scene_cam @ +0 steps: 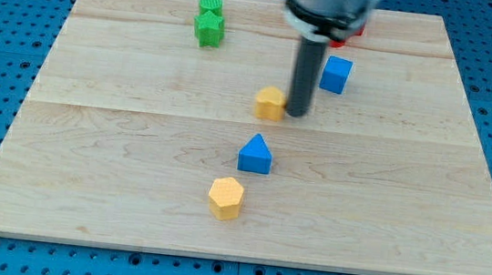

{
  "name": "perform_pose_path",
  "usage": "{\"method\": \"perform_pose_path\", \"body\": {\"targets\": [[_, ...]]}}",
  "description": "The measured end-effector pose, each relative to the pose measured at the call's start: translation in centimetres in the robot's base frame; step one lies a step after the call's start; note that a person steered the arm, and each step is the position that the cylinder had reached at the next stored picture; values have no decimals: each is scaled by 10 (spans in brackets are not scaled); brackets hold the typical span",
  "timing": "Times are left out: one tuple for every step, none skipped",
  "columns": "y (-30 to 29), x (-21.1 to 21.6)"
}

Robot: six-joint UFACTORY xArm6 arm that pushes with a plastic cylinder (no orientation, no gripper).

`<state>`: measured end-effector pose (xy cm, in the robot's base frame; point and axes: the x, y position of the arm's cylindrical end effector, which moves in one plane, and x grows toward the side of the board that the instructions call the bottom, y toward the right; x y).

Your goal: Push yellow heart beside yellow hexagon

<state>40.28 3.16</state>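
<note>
Heart (270, 102) just left of my tip (296, 113) — hexagon (226, 197) well below

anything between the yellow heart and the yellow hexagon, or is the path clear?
Not clear. My tip sits right against the yellow heart on the view's right, nothing between them. But the blue triangular block stands roughly on the line from the heart down to the yellow hexagon, so a straight push would likely hit it.
</note>
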Motion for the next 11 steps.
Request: {"method": "perform_pose_path", "body": {"targets": [[-10,-16],[-17,-47],[-53,-32],[-78,31],[-71,69],[-75,34],[-87,66],[-95,117],[-80,132],[-80,127],[-80,127]]}}
